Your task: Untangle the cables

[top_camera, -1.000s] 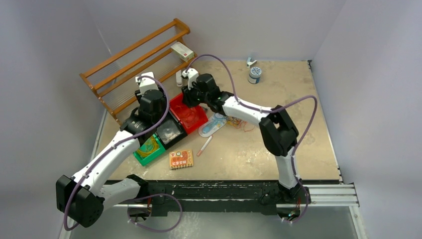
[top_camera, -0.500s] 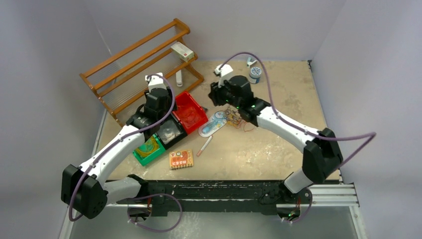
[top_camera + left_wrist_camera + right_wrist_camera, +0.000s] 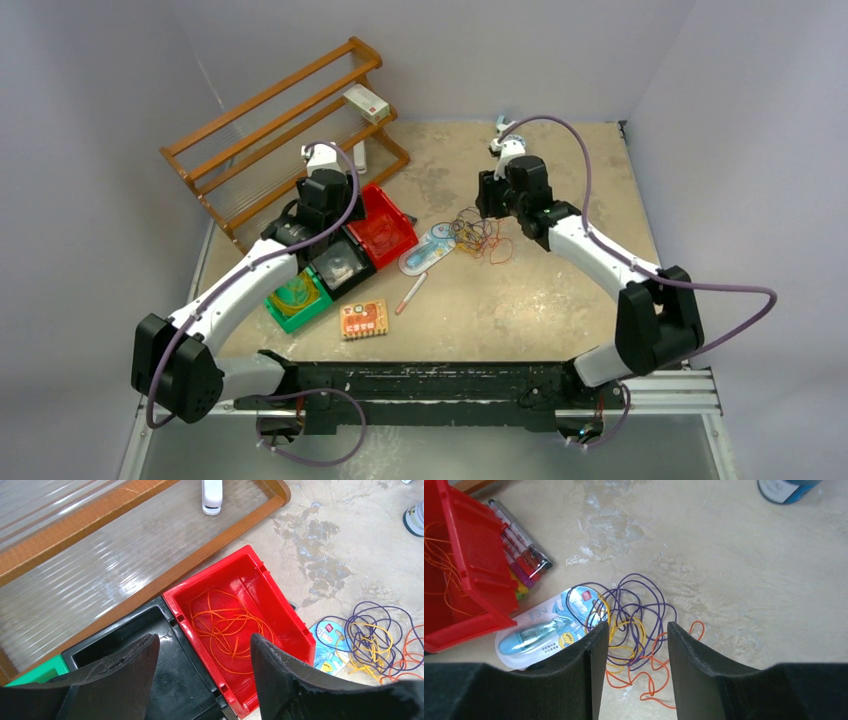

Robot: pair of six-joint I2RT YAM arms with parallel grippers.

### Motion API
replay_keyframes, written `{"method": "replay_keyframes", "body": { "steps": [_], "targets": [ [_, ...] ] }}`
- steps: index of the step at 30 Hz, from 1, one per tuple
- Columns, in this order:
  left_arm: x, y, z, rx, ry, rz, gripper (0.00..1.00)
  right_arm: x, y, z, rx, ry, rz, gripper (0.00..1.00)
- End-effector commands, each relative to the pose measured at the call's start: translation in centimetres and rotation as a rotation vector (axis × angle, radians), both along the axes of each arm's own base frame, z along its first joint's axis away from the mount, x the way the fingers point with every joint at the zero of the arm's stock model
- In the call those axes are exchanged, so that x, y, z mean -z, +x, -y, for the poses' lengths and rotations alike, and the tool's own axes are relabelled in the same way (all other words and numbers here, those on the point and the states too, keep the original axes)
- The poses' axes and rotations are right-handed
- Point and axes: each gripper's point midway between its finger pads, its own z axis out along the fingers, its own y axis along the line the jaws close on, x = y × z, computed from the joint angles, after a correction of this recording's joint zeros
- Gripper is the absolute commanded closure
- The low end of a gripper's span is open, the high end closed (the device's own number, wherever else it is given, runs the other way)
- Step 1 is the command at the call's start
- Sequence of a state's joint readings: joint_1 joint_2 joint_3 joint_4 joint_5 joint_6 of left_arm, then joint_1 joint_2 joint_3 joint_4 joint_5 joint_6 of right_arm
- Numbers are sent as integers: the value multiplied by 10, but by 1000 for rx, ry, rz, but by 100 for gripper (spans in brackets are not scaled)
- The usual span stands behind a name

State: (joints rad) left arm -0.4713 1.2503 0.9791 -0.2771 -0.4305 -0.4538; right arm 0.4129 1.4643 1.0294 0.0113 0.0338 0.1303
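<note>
- Over the last second the right fingers (image 3: 490, 203) swung away from above the open red plastic bin (image 3: 398, 240). They crossed to the tangle of thin purple, yellow and orange cables (image 3: 481, 236) and were still moving.
- In the right wrist view those fingers stood partly open and held nothing. The cables were framed in the gap below them and did not appear to be touched.
- The cables lay on the beige counter (image 3: 560, 290), their left side draped over a blue-and-white blister pack (image 3: 425, 252) just beside the bin.
- One loose orange cable (image 3: 227, 630) lay alone inside the bin, so one strand seemed already separated, while the rest remained knotted.
- The left fingers (image 3: 328, 200) had edged toward the bin and hovered over it, spread wide and empty.
- The likely next step was another pick from the pile.
</note>
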Motion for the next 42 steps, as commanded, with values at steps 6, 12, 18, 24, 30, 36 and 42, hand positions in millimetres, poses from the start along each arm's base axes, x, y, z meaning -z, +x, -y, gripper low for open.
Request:
{"method": "replay_keyframes", "body": {
  "steps": [6, 12, 18, 24, 30, 36, 42],
  "targets": [
    [-21, -3, -7, -5, -1, 51, 28, 21, 21, -9, -67, 103, -80, 51],
    [-19, -6, -6, 9, -3, 43, 28, 50, 35, -7, -54, 136, -131, 54],
    [-17, -9, -3, 28, -12, 40, 28, 69, 44, -10, -60, 136, -164, 65],
    [-20, -8, -2, 29, -21, 50, 28, 75, 43, -9, -55, 129, -173, 88],
    [-28, -3, 1, 17, -54, 76, 27, 23, 41, -7, -75, 150, -28, 100],
    [-35, 4, 5, 1, -81, 84, 22, -46, 34, 2, -92, 138, 166, 100],
    [-53, -6, 43, 252, -168, 184, 16, -114, 19, 6, -134, 139, 352, 100]
  ]
}}
